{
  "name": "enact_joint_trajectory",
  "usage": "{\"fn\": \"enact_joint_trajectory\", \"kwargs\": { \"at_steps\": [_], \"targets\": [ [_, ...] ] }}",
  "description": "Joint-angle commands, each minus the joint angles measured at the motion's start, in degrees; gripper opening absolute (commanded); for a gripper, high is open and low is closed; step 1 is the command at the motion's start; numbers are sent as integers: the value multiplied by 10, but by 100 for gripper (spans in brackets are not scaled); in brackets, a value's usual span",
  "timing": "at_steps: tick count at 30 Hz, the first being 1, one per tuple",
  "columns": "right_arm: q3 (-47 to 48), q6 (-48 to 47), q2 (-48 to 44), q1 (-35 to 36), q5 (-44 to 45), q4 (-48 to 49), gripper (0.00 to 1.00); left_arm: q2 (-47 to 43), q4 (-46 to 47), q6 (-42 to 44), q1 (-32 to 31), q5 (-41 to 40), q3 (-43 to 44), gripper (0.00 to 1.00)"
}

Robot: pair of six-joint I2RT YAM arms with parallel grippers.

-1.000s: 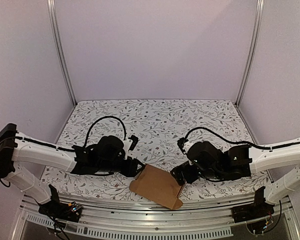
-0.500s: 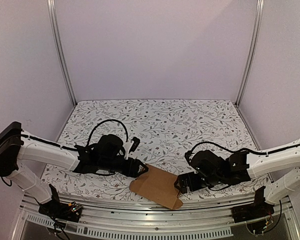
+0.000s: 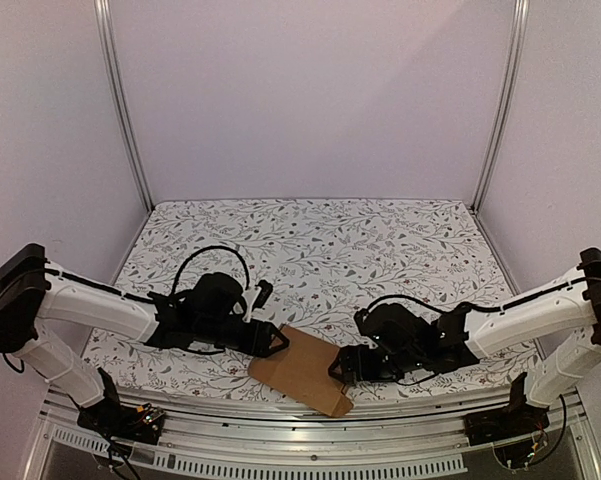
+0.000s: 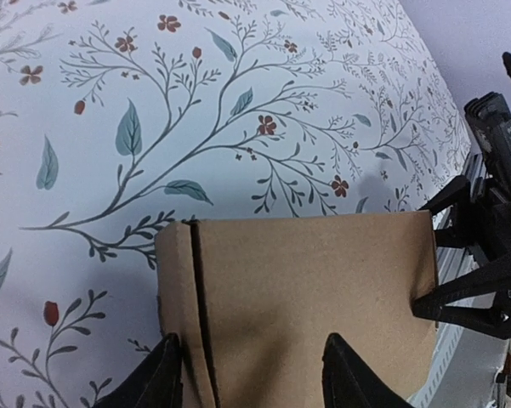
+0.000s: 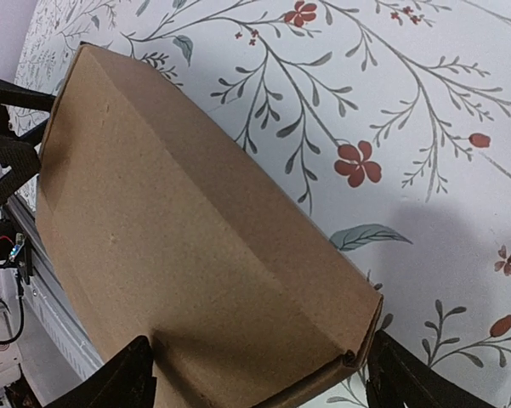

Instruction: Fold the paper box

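The paper box [image 3: 300, 371] is a closed, flat brown cardboard box lying skewed at the table's front edge. My left gripper [image 3: 277, 341] is at its far left corner. In the left wrist view its jaws [image 4: 251, 376] stand apart low over the box [image 4: 306, 289]: one fingertip is at the left edge by a dark slit, the other over the lid. My right gripper [image 3: 342, 368] meets the box's right end. In the right wrist view its jaws [image 5: 264, 381] are spread wide and straddle the near end of the box [image 5: 195, 246], gripping nothing.
A floral cloth [image 3: 320, 250] covers the table. A metal rail [image 3: 280, 440] runs along the front edge just past the box. Pale walls and upright posts [image 3: 125, 110] close in the sides and back. The left gripper's black fingers [image 4: 480, 255] show past the box's far edge.
The right arm has swung down and left until its fingers straddle the box's right end. The box has slid slightly left. The left gripper has barely moved.
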Motion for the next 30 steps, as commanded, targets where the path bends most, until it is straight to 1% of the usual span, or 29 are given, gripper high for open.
{"fn": "enact_joint_trajectory", "kwargs": {
  "at_steps": [1,5,8,15,18,22,24,28,30],
  "targets": [
    [27,20,28,-15,-6,11,82,-13,-7,-6,14,11,-15,54],
    [57,13,56,-29,-3,11,77,-29,-13,-8,22,12,-25,54],
    [83,1,76,-43,-4,13,71,-43,-16,-11,30,10,-34,54],
    [151,-45,132,-83,-10,17,65,-64,-14,-22,51,1,-54,53],
    [169,-74,156,-103,-49,17,61,-70,-4,-34,60,-3,-68,53],
    [185,-106,189,-125,-77,17,56,-76,5,-42,75,-6,-82,54],
    [187,-118,198,-131,-84,17,51,-77,7,-44,80,-5,-84,53],
    [191,-128,211,-137,-98,17,35,-79,8,-44,91,-5,-88,53],
    [190,-131,213,-138,-100,18,30,-79,7,-43,96,-6,-89,53]
  ]
}}
